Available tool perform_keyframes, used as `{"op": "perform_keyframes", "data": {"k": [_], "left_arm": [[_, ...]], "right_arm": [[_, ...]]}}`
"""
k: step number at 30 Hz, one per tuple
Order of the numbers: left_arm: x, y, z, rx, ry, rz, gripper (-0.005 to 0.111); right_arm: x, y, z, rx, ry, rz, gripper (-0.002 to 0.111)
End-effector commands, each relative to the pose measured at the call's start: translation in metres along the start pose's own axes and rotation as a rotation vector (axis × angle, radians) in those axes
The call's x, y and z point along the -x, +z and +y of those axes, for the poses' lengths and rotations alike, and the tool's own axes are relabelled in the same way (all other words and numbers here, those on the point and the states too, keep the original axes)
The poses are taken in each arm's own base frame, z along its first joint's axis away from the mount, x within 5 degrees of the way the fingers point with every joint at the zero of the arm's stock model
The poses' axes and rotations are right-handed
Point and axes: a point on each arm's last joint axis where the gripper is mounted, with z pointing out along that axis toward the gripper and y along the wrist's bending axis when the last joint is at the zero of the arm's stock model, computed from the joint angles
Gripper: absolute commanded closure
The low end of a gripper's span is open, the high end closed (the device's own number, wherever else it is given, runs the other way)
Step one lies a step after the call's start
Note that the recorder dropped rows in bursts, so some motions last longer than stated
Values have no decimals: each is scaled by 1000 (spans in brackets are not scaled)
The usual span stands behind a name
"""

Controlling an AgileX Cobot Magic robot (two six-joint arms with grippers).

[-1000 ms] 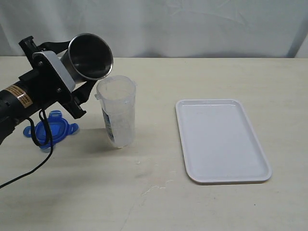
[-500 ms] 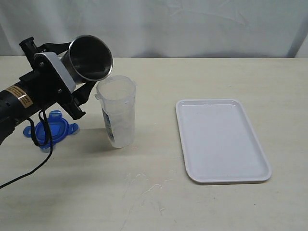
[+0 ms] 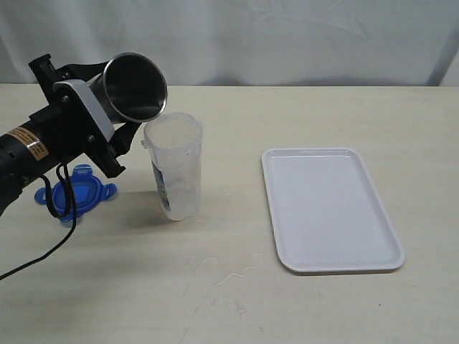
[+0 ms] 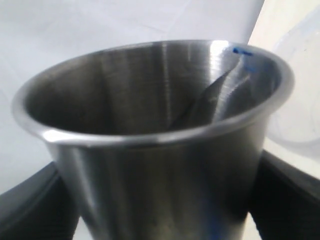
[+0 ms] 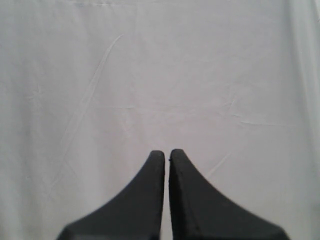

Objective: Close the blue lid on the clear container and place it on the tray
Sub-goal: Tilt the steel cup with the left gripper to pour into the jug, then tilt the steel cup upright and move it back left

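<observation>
The clear container stands upright and uncovered on the table, left of centre; its rim also shows in the left wrist view. The blue lid lies flat on the table to its left, partly behind my left arm and a black cable. The white tray lies to the right with nothing on it. My left gripper is shut on a grey metal cup, tilted with its mouth just above the container's rim. In the left wrist view the cup fills the frame between the black fingers. My right gripper is shut, holding nothing, facing white cloth.
A white cloth backdrop hangs behind the beige table. A black cable loops from the left arm down onto the table near the lid. The right arm is outside the exterior view.
The left gripper has turned the metal cup very slightly over the container. Container, lid and tray have not moved.
</observation>
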Motion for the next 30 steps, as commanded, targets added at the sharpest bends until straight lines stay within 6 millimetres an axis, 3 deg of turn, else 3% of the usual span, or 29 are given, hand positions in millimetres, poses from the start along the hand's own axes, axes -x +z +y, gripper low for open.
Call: {"op": "perform_keyframes", "data": {"k": [1, 30], "left_arm": [[7, 2, 10, 64, 24, -45, 107], [7, 2, 10, 65, 92, -43, 107]], "right_arm": [[-2, 0, 0, 0, -5, 15, 104], [-2, 0, 0, 0, -5, 15, 104]]}}
